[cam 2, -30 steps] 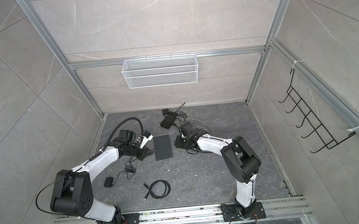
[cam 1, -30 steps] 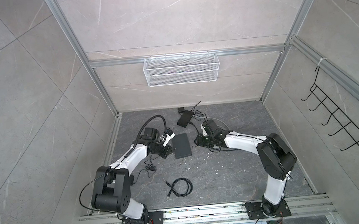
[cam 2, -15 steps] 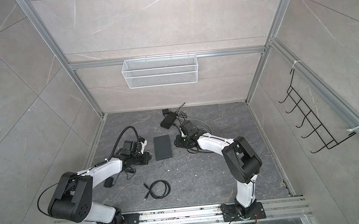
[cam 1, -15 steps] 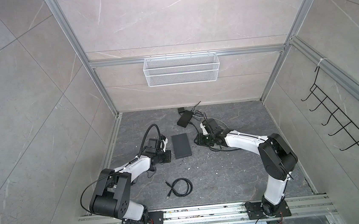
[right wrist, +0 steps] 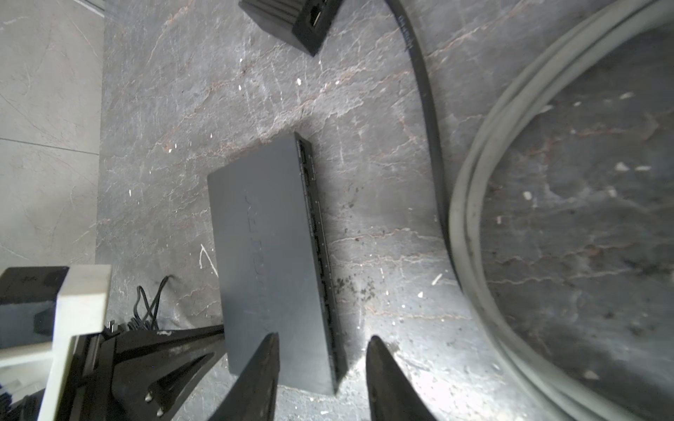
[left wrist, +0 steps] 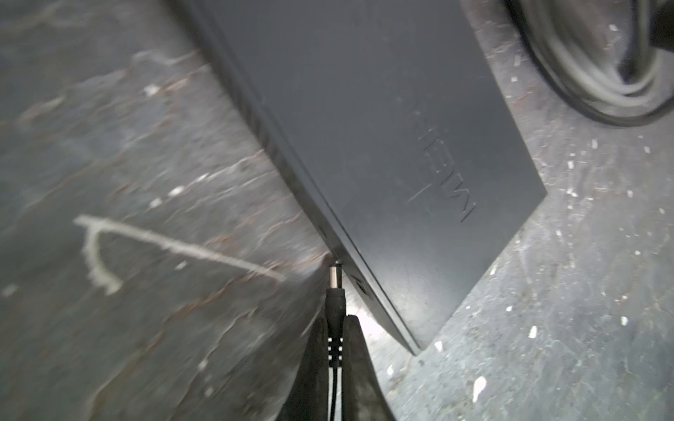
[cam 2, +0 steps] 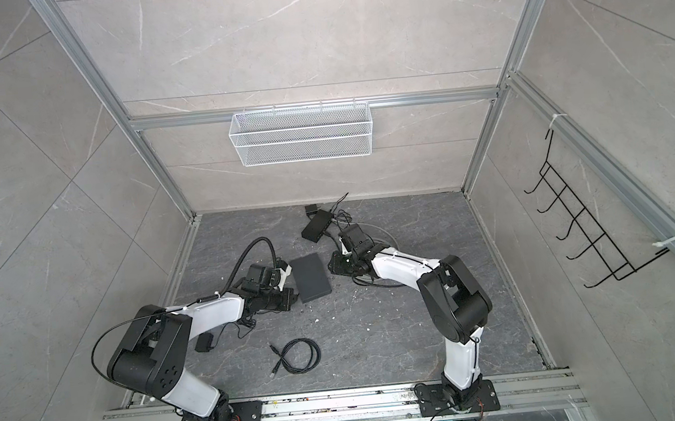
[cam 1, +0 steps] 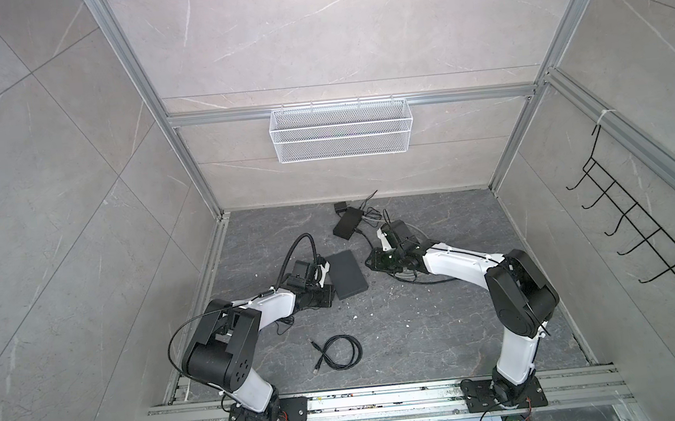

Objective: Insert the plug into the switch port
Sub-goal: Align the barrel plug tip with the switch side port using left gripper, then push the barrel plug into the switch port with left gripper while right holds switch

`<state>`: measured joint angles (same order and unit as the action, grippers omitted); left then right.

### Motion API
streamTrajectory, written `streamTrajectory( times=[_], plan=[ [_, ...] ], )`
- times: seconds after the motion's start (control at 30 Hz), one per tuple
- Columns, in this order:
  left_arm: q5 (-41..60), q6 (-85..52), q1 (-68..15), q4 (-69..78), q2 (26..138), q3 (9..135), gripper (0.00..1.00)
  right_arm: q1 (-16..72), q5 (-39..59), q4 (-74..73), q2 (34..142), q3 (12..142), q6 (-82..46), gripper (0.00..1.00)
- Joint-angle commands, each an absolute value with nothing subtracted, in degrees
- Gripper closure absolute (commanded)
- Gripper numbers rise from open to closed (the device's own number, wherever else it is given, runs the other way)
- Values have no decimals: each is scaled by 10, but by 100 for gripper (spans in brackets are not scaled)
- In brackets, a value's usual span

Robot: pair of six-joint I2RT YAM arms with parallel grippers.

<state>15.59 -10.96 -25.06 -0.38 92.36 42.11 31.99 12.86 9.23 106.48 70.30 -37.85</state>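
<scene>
Nosing the switch [left wrist: 364, 127] edge — plug [left wrist: 335, 291] tip, seating hard to tell

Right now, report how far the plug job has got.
Done: the left gripper holds the plug. In hand: its tip sits at the switch side, not yet seated. The right gripper is open at the switch's end. Still to do: push the plug home.
</scene>
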Motion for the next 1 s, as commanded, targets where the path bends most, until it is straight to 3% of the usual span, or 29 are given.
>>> streamTrajectory(
  times=[0.0, 0.43, 0.97],
  plan=[
    [198, -89, -262, 46, 917, 426, 100, 311, 127, 103, 1053, 686, -366, 58],
    [209, -62, -287, 167, 879, 321, 100, 306, 162, 133, 1095, 735, -198, 55],
    [195, -26, -291, 283, 877, 268, 100, 301, 217, 103, 1147, 751, -186, 48]
  ],
)
